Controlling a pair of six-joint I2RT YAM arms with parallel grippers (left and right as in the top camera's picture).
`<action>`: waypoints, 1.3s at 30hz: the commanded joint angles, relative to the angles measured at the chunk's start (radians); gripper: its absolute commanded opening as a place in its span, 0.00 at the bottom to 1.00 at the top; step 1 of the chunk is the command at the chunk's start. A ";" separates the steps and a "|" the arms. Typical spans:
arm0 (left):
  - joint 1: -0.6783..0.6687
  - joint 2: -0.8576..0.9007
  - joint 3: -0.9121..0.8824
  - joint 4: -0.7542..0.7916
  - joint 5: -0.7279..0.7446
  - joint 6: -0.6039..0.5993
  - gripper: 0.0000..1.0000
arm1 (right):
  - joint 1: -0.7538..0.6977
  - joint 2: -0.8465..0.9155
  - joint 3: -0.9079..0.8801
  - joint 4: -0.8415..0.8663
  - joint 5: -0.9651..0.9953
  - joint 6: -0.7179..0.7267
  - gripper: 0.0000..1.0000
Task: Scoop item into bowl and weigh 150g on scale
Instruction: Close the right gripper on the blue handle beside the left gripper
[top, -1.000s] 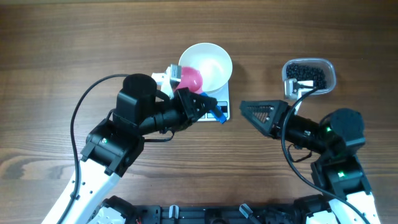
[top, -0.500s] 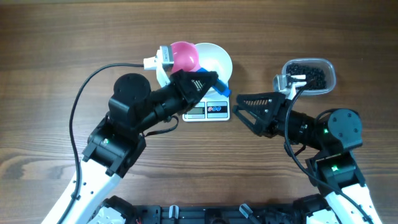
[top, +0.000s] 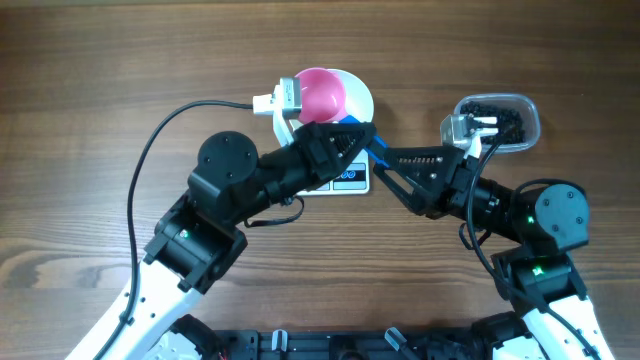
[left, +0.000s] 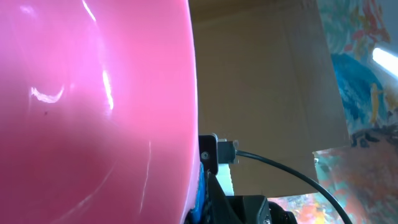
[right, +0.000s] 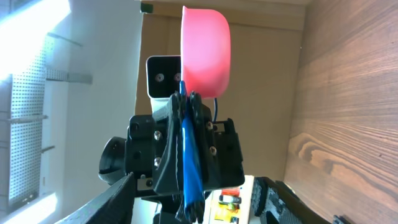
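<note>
pink scoop (top: 322, 93) covers bowl (top: 361, 98), tabletop (top: 100, 100) free left

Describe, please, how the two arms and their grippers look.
The left arm and right arm have black joints, white lower links and green lights; a black cable loops beside each. The left gripper and right gripper are black tapering wedges.

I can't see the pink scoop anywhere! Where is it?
In the overhead view, the pink scoop is up in the left gripper, over the left side of the white bowl at mid-table, left of the clear tub of black beads.

Glossy pink scoop (left: 93, 106), wood-grain table (top: 100, 80)
</note>
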 joint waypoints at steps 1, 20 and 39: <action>-0.026 0.005 -0.001 0.008 -0.033 -0.006 0.04 | 0.004 0.002 0.016 0.029 0.028 0.032 0.54; -0.063 0.005 -0.001 0.011 -0.061 -0.054 0.04 | 0.004 0.002 0.016 0.056 0.058 0.041 0.25; -0.063 0.005 -0.001 0.011 -0.060 -0.054 0.17 | 0.004 0.002 0.016 0.056 0.055 0.044 0.04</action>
